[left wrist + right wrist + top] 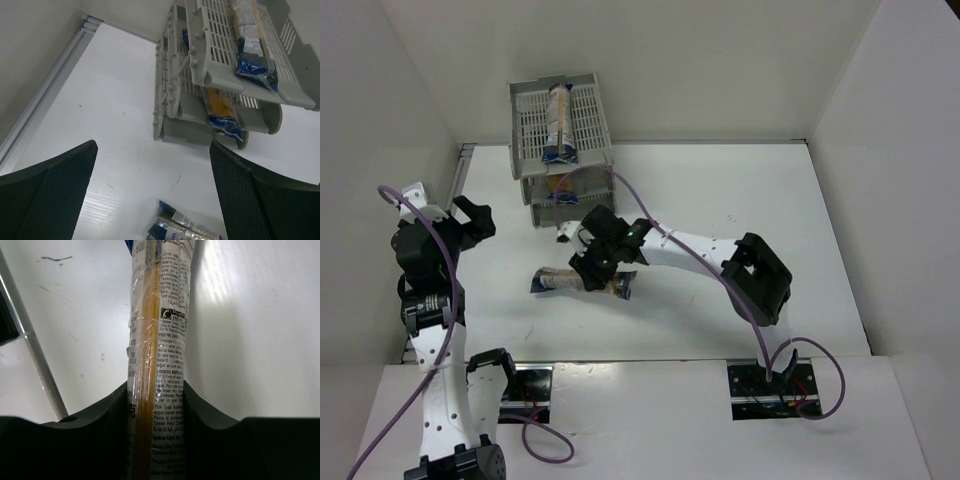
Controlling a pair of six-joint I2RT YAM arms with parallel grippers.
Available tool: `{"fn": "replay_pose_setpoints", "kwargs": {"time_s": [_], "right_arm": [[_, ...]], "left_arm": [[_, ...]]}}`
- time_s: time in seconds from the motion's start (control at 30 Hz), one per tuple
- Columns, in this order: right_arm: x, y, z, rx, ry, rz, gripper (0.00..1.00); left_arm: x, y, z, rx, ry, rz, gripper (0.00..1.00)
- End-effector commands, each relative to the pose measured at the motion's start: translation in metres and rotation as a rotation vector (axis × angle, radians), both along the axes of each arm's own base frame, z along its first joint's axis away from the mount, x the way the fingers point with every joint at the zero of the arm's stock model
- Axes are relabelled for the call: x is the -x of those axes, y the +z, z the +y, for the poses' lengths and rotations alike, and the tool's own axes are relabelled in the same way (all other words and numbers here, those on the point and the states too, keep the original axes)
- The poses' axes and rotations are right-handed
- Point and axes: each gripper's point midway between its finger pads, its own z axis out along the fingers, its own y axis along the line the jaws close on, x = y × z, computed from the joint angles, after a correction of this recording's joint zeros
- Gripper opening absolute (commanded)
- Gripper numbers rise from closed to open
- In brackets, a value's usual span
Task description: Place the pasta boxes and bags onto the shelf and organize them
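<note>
right end effector [602, 260] is clenching a spaghetti pack [552, 281] above the worktop [740, 200]; left end effector [475, 218] is hovering released near the shelf [525, 125] (another pack [560, 118] lying on top).

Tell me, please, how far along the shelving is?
Done: the shelf holds one spaghetti pack on its top tier, a second pack lower down. In hand: the right fingers are shut on the third pack. Remaining: shelving it. The left fingers are open, empty.

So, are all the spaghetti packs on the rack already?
No, one spaghetti pack sits clamped in the right gripper, away from the rack.
</note>
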Motion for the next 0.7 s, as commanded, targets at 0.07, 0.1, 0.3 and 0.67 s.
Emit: {"fn": "replay_pose_setpoints", "kwargs": {"time_s": [0.07, 0.1, 0.3, 0.67], "right_arm": [[-0.019, 0.053, -0.008, -0.178, -0.061, 0.07, 0.0], [-0.03, 0.053, -0.014, -0.18, -0.096, 0.076, 0.0], [-0.074, 0.099, -0.026, -0.332, -0.172, 0.123, 0.0], [-0.106, 0.133, -0.031, -0.454, -0.328, 0.162, 0.0]], "left_arm": [[0.001, 0.043, 0.01, -0.057, 0.032, -0.114, 1.0], [-0.001, 0.04, 0.01, -0.054, 0.032, -0.106, 1.0], [-0.006, 0.039, 0.012, -0.028, 0.023, -0.099, 1.0], [-0.017, 0.045, 0.014, -0.031, 0.004, -0.112, 1.0]]}}
